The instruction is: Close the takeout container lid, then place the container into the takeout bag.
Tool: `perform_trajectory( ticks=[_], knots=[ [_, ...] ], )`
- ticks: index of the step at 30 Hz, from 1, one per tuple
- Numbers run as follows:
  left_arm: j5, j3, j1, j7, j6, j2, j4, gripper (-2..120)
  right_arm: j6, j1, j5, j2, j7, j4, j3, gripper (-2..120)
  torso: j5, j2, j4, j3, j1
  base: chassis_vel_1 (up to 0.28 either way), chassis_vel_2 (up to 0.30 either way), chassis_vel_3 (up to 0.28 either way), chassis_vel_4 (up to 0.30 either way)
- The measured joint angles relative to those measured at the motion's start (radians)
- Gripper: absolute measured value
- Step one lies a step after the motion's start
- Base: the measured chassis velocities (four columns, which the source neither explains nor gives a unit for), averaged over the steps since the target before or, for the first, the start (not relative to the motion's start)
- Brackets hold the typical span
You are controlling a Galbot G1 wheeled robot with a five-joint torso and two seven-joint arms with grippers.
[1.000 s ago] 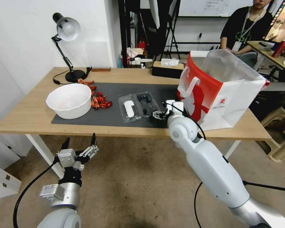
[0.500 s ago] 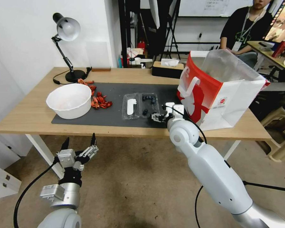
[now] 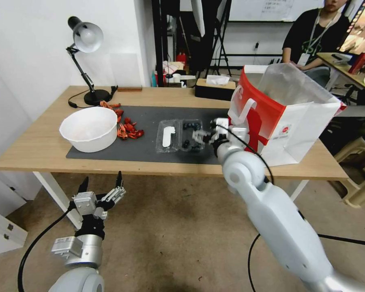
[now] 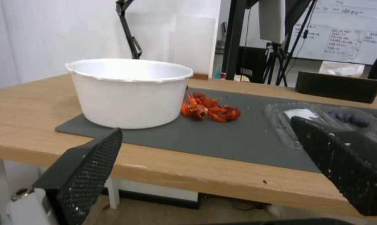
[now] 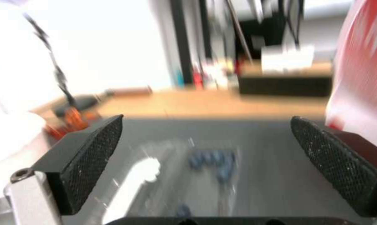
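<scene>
Looking down from the head: clamshell container [image 3: 190, 136] lying open on a dark mat [image 3: 146, 152] at mid worktop [image 3: 32, 150], takeout container lid [image 3: 168, 136] flat at its 9 o'clock, label up. Right gripper [image 3: 202, 137] at the tray's 3 o'clock edge, jaws spread, gripping nothing. Takeout bag [image 3: 280, 117] upright and open, farther toward 3 o'clock. White bowl [image 3: 89, 129] and red scraps [image 3: 129, 129] toward 9 o'clock. Left gripper [image 3: 101, 190] parked below the worktop edge, jaws wide apart.

From the left wrist: bowl [image 4: 130, 92] near, lid [image 4: 299, 114] beyond.

From the right wrist: blurred, dark round items [image 5: 213, 159] ahead between spread jaws.

Judged step: lid closing not yet done. Next likely needed: catching the lid's free edge and folding it over.
</scene>
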Motion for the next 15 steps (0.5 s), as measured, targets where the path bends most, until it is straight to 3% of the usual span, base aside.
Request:
perform_trajectory(
  ticks=[7,15],
  knots=[
    [-0.001,0.002,0.0,-0.004,0.006,0.0,-0.004,100,0.202,-0.297,-0.235,-0.083,-0.131,0.233,0.138,100,0.0,0.0,0.0001,0.0,0.0,0.0,0.0,0.0,0.0],
    [-0.001,0.006,0.004,-0.01,0.006,0.0,-0.008,100,0.382,-0.639,-0.522,-0.081,-0.117,0.327,0.213,100,0.0,0.0,0.0002,0.0,0.0,0.0,0.0,0.0,0.0]
  ],
)
